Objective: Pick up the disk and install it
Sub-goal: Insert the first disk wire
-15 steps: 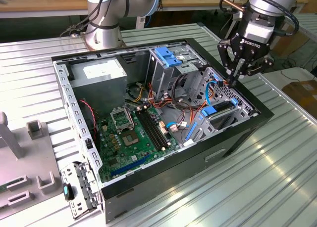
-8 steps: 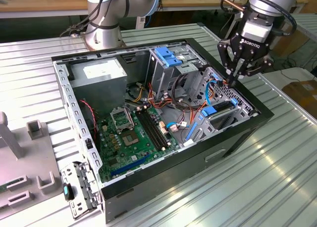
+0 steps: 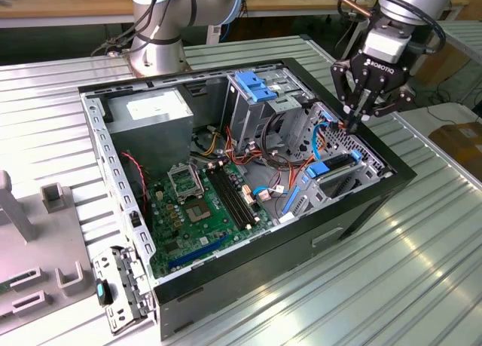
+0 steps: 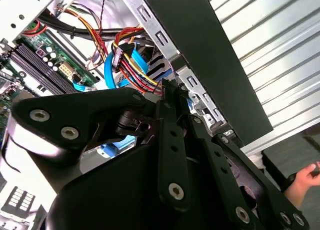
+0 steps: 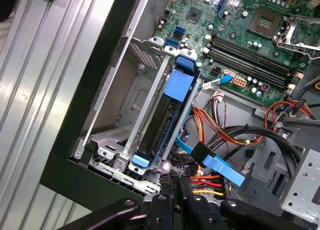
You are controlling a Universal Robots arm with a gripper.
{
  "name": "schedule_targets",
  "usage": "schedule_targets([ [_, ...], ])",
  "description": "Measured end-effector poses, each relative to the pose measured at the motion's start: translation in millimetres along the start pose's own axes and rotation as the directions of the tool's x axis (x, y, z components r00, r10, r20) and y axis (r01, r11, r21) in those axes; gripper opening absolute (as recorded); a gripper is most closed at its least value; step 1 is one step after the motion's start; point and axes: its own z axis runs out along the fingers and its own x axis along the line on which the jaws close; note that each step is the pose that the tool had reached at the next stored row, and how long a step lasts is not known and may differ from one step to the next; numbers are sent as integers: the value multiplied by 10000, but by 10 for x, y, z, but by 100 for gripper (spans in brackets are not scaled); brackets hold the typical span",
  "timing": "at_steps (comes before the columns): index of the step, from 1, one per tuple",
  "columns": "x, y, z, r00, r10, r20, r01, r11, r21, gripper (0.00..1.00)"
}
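Note:
The disk (image 5: 156,121), dark with bright blue carrier rails, sits on edge inside the metal drive cage (image 5: 122,115) at the case's side wall. In the exterior view its blue end (image 3: 320,167) shows in the cage on that view's right. My gripper (image 3: 354,122) hangs over the cage's far end with its fingers pointing down and pinched together. In both wrist views the gripper (image 4: 162,89) (image 5: 174,184) meets the power connector (image 4: 156,85) of the red, yellow and black wire bundle (image 5: 205,182), just behind the disk's end.
The open computer case (image 3: 354,210) lies on a ribbed metal table. Inside are the green motherboard (image 3: 203,210), a grey power supply (image 3: 154,108), a blue latch plate (image 3: 256,86) and blue data cables (image 5: 220,167). Another arm's base (image 3: 158,37) stands behind. A hand (image 4: 306,182) is near the case.

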Motion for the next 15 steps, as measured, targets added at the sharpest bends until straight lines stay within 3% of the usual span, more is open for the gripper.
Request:
schedule_targets([
  [3, 0, 0, 4, 9979, 640, 8, -640, 9979, -65, 17],
  [7, -1, 0, 7, 9940, 1097, 12, -1097, 9939, -111, 17],
  [8, -1, 0, 11, 9841, 1778, 13, -1778, 9839, -182, 17],
  [11, -4, 7, 14, 9776, 2105, 12, -2104, 9774, -216, 17],
  [15, -7, 11, 16, 9730, 2306, 11, -2306, 9728, -237, 17],
])
